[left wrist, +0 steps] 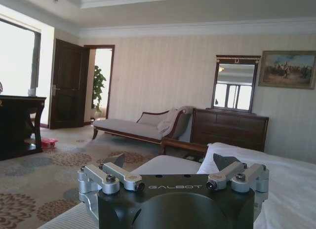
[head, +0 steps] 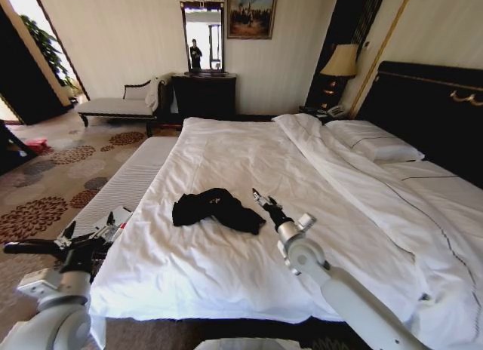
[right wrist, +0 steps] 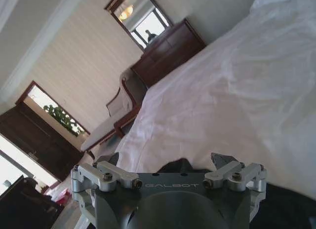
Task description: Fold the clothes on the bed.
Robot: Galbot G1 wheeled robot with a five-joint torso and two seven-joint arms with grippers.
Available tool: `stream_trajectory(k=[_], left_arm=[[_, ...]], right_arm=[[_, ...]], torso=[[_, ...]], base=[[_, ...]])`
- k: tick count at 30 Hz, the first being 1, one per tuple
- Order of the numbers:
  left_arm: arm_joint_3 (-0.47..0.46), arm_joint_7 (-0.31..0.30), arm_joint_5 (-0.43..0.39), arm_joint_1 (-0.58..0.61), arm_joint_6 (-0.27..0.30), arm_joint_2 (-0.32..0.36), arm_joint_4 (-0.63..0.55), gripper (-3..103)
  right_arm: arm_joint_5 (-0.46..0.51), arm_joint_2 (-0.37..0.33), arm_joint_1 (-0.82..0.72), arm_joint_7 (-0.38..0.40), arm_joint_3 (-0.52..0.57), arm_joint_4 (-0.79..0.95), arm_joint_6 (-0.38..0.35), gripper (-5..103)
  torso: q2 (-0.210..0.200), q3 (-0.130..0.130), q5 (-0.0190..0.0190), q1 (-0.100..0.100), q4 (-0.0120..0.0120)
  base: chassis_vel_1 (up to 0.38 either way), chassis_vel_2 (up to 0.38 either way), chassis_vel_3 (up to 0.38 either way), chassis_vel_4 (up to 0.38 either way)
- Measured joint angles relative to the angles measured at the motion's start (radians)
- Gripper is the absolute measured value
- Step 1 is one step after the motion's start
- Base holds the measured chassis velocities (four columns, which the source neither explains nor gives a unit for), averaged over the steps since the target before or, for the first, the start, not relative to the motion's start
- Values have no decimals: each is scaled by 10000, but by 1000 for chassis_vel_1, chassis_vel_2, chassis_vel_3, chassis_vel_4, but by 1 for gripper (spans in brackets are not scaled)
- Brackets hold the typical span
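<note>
We face the bed [head: 249,237], white duvet spread flat as a work surface. The black T-shirt [head: 217,209] lies crumpled near the foot edge, within reach, not yet folded. Our right gripper [head: 257,194], jaws wide, hovers just beside it, prob. for a grab. Left gripper [head: 92,231], also wide, waits off the bed's corner.
</note>
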Motion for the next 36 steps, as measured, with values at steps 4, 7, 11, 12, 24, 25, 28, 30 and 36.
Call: stream_trajectory(k=[4,7,11,12,24,25,28,30,36], left_arm=[[-240,-328,-1112,-175,315,80,-345,100],[-428,-371,-1534,-308,401,-16,-561,100],[-289,-267,-1601,-531,415,-81,-703,100],[-205,-257,-1617,-594,422,-87,-737,100],[-230,-297,-1798,-786,422,-132,-762,100],[-230,-297,-1798,-786,422,-132,-762,100],[-111,-297,-1679,-786,420,-186,-757,100],[-102,-297,-1650,-787,418,-185,-755,100],[-105,-297,-1522,-759,411,-171,-748,100]], right_arm=[[563,553,716,608,-629,-633,-253,100],[976,1114,1349,805,-1139,-1284,-387,100],[1005,1526,1737,792,-1540,-1955,-506,100],[996,1615,1804,791,-1602,-2133,-531,100],[496,1444,1728,881,-1624,-2059,-515,100],[496,1444,1728,881,-1624,-2059,-515,100],[499,1336,1631,1083,-1545,-1812,-576,100],[525,1316,1600,1173,-1531,-1764,-636,100],[666,1332,1439,1451,-1567,-1837,-904,100]], torso=[[-1,1,0,0,-7],[0,1,0,0,4],[0,0,-1,0,-3],[0,0,-1,1,-3],[0,-1,1,0,-4],[0,-1,1,0,-4],[0,-1,2,0,-3],[-1,-1,2,0,-3],[-1,-1,2,-1,-4]], base=[[0,0,0,0],[0,0,0,0],[0,0,0,0],[0,0,0,0],[0,0,0,0],[0,0,0,0],[0,0,0,0],[0,0,0,0],[0,0,0,0]])
